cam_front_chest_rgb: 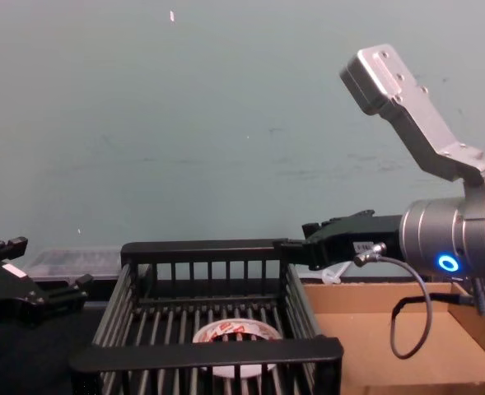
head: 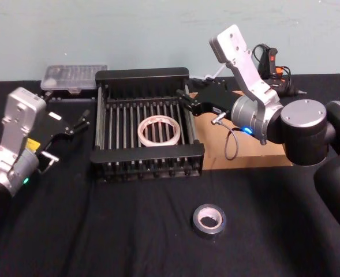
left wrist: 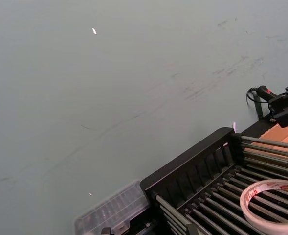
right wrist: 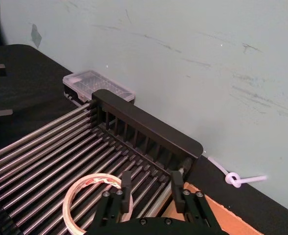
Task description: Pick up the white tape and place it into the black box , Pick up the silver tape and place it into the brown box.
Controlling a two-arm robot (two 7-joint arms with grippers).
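The black box [head: 148,123] stands open at the top, and only the white tape [head: 158,130] lies flat on its barred floor, with bare bars all round it. The right gripper [head: 185,96], fingers parted, hangs over the box's right rim, blocking that edge and the left part of the brown box [head: 256,154] just beside it. The right arm's elbow covers much of the brown box's right side. The silver tape [head: 209,221] lies alone on the near black cloth, open on every side. The left gripper [head: 80,122] waits left of the black box, apart from it. A clear plastic case [head: 73,77] sits against the box's far left corner.
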